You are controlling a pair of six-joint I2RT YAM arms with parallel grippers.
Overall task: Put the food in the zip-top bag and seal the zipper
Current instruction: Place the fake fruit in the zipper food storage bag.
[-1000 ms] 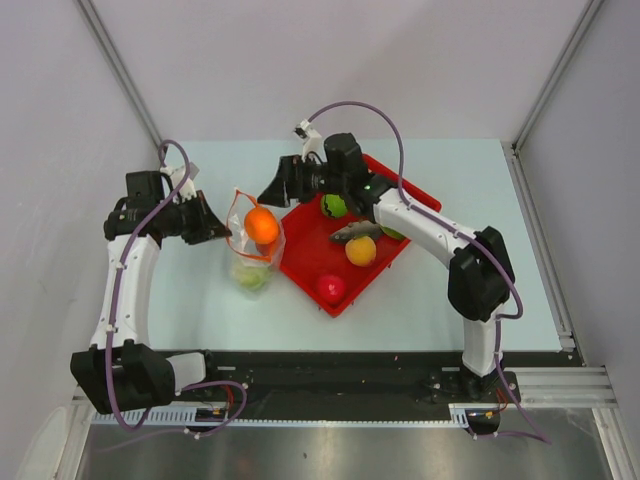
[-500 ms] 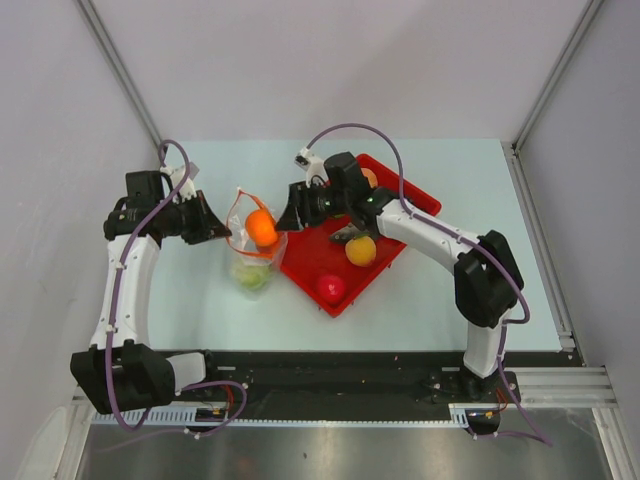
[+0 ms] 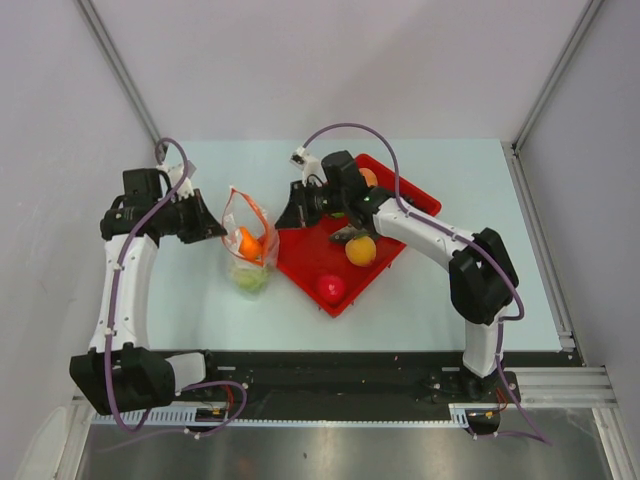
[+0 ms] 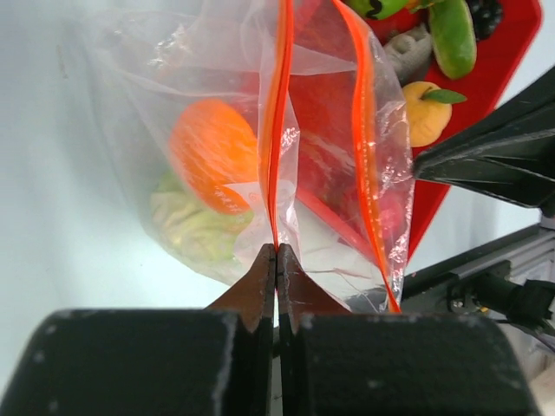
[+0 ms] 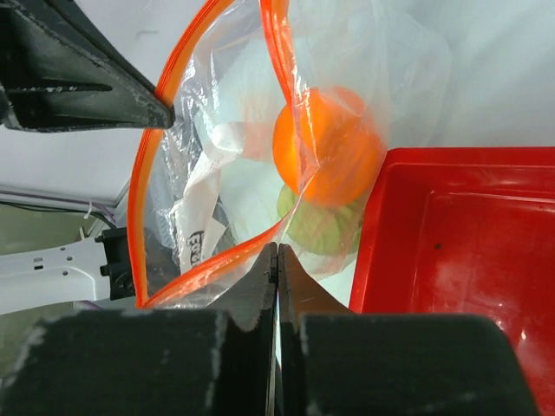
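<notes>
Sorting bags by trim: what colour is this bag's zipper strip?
Orange-red zipper strip, clearest in the left wrist view.

Top cam: high, behind bases, looks down on whole tabletop (image 3: pixel 470 170). Wrist cams: close-up, opposite sides of same zip-top bag (image 4: pixel 347 173).

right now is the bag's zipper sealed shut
No, the two sides of the zipper stand apart, leaving the zip-top bag open with the orange inside.

The zip-top bag (image 3: pixel 247 262), food (image 3: pixel 247 240) inside it, stands just left of the tray (image 3: pixel 305 258).
</notes>
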